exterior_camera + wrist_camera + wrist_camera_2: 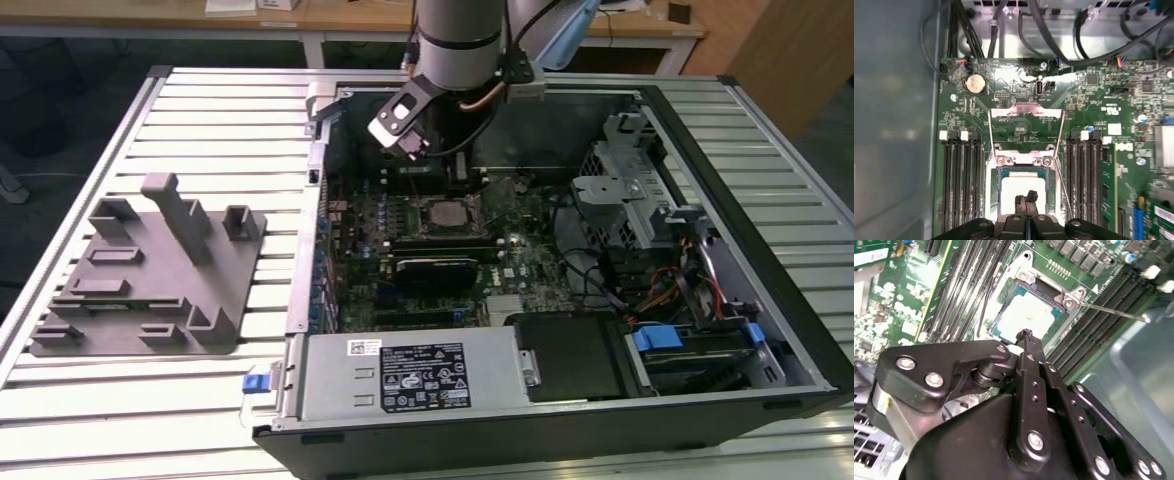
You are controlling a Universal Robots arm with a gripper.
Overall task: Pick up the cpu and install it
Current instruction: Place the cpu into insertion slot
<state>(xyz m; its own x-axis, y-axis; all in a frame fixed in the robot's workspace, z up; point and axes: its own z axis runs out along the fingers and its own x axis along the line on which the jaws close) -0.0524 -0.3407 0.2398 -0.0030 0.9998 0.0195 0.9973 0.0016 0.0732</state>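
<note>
While the cpu (1011, 187) lay flat in the open motherboard socket (1021, 161), the tool (1026, 197) hung just over its middle, pinched narrow and holding nothing.

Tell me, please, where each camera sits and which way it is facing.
Exterior view: off the arm, high up, looking down on the open computer case and the grey fixture at the exterior view's left; the arm shows.
Second wrist view: on the arm, looking obliquely along the hand to the cpu in its socket.
First wrist view: on the arm, looking straight down on the motherboard; the hand's shut tips show.
Both wrist views share the cpu beneath the hand's tips.
</note>
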